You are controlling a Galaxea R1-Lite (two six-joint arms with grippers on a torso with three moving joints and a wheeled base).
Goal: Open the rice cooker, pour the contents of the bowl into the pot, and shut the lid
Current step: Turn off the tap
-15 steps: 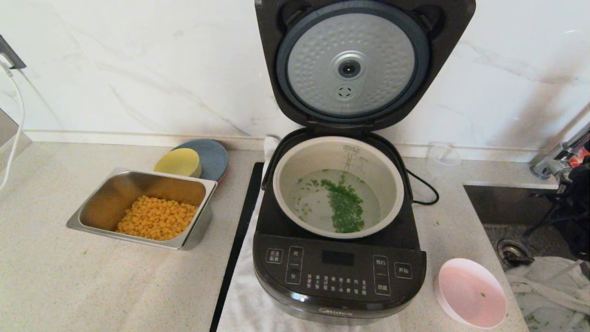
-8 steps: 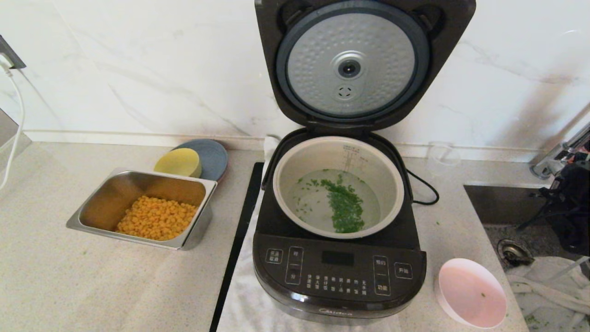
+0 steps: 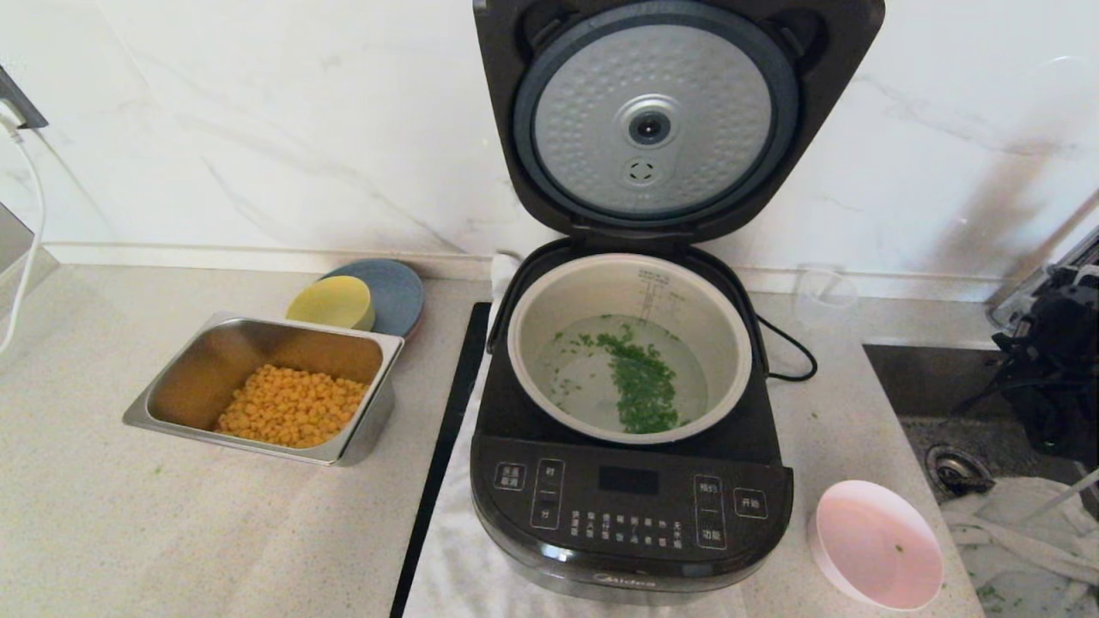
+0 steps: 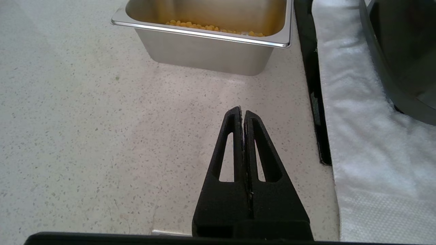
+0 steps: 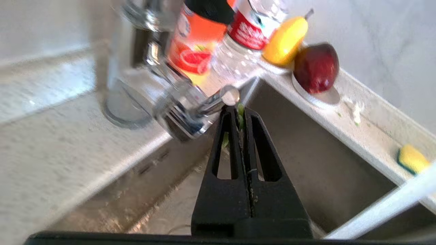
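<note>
With the lid (image 3: 657, 120) raised at twelve o'clock above the pot (image 3: 631, 348), it is judged nearer the right gripper (image 5: 241, 112), fingers pressed together, empty, at three o'clock.

A: How many bowls are there?
B: Two: one pink bowl (image 3: 877, 545) and one yellow bowl (image 3: 332, 302).
A: And the other things?
B: One rice cooker (image 3: 631, 506), one steel tray (image 3: 356, 438), one blue plate (image 3: 397, 287), two bottles (image 5: 235, 37).

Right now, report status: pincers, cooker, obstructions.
Right pincer shut, empty, over the sink. Left pincer shut, parked. Lid up, greens in pot, bowl almost empty. Lid's path unobstructed.
</note>
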